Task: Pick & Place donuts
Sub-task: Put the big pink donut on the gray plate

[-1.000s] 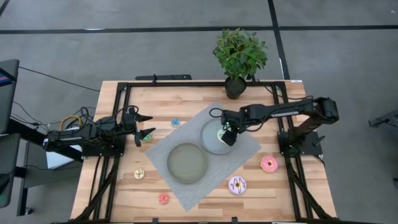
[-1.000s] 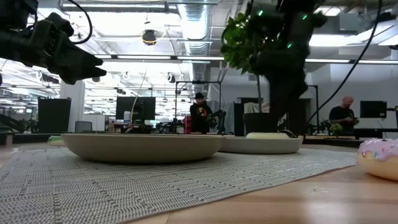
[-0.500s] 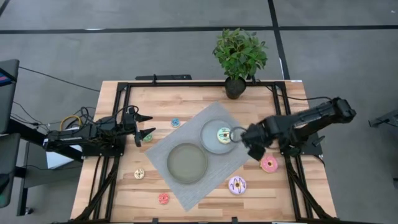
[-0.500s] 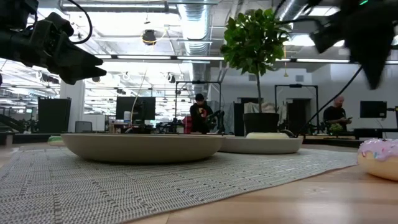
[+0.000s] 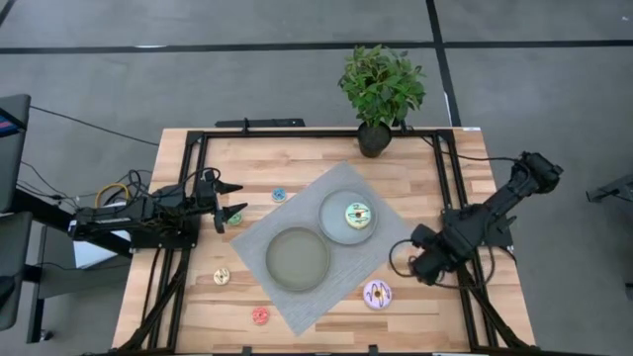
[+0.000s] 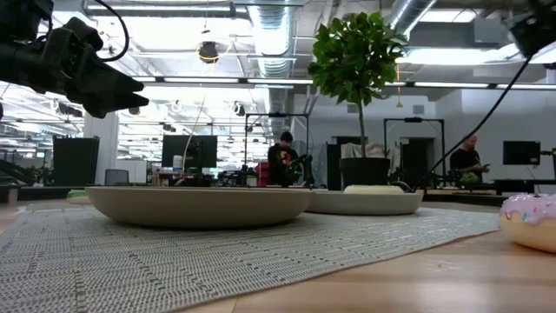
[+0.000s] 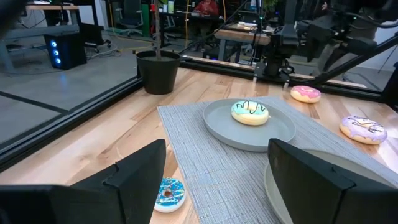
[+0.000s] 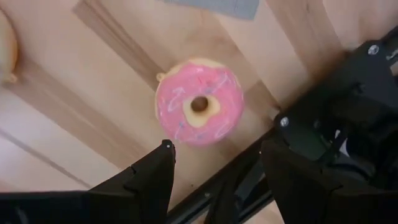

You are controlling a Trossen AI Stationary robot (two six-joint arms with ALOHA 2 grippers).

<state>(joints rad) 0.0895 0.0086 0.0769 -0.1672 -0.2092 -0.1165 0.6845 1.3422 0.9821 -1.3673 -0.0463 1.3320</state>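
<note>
my right end effector (image 8: 214, 165) hangs part open right over the pink donut (image 8: 198, 102), which lies on the desk just beside the grey mat (image 5: 386, 237). the yellow-green donut (image 5: 357, 215) already sits on its plate (image 5: 336, 227). next i judge: drop straight down, close on the pink donut.

Yellow-green donut (image 5: 357, 215) flat on plate; pink donut (image 8: 198, 102) flat on bare surface; purple-white donut (image 5: 378, 293) near mat; tiny blue donut (image 5: 279, 195) apart.

Purple-white donut (image 6: 530, 219) cut by low view's edge.
</note>
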